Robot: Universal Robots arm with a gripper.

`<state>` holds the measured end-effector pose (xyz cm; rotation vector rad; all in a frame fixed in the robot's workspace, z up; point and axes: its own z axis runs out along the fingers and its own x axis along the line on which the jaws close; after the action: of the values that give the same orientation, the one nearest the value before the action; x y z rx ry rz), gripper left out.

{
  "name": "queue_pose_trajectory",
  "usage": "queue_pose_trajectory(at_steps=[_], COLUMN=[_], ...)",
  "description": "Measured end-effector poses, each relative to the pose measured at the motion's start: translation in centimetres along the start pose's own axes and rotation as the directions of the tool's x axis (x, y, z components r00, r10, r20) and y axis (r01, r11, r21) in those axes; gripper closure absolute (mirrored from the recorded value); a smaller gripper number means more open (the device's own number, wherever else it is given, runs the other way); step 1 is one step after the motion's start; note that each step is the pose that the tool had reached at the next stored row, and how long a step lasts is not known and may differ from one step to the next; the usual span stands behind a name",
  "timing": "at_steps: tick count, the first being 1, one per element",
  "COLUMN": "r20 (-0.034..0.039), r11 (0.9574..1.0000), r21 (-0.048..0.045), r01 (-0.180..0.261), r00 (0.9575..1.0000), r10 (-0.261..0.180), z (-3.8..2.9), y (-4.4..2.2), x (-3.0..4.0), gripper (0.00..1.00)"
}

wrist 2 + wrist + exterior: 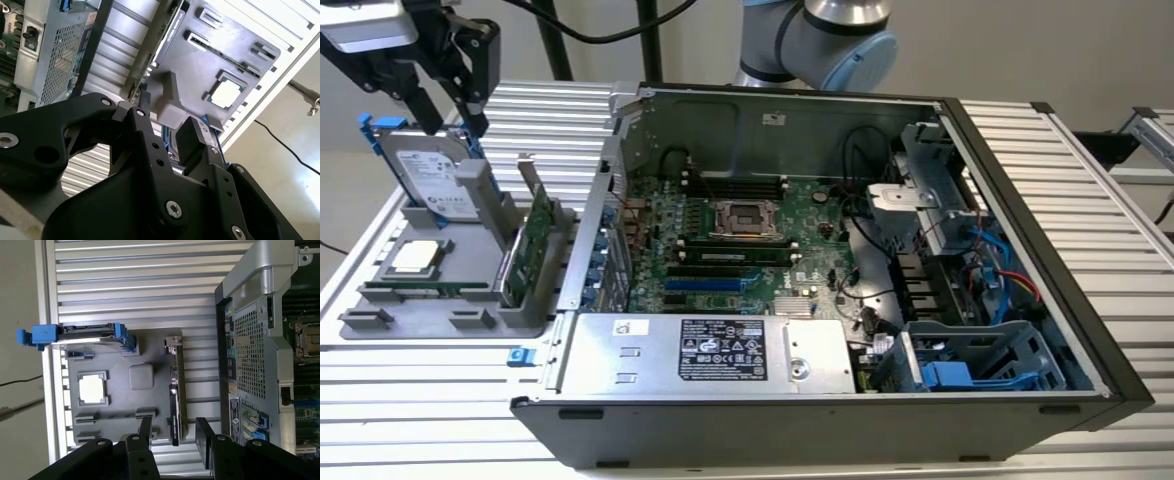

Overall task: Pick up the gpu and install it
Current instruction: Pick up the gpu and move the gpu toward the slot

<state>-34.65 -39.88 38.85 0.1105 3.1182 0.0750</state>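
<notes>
The gpu (pixel 536 236) is a green card standing on edge in a slot of the grey holder tray (pixel 400 325), at the exterior view's left beside the open computer case (pixel 854 250). Its silver bracket points up at the far end. My gripper (pixel 450 115) hangs open well above the tray, over the gpu, holding nothing. In the first wrist view the gpu (pixel 176 390) runs in line with the gap between the two black fingers (pixel 145 427) of the gripper (pixel 175 432). The second wrist view shows the gripper (pixel 167 112) above the tray (pixel 225 45).
A silver hard drive in a blue frame (pixel 434 170) stands upright in the tray, off to one side of the gripper. A processor chip (pixel 416 257) lies flat in the tray. The case's motherboard (pixel 734 245) is exposed, with a silver power supply (pixel 707 350) along the near side.
</notes>
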Motion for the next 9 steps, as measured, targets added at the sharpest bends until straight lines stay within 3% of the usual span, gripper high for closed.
queue_pose_trajectory(at_steps=[9], r20=[0.0001], r11=[1.0], r21=[-0.0001], r01=[0.0], r00=[1.0], r10=[0.0], z=[0.4], y=[-0.02], x=[-0.06], gripper=[0.0])
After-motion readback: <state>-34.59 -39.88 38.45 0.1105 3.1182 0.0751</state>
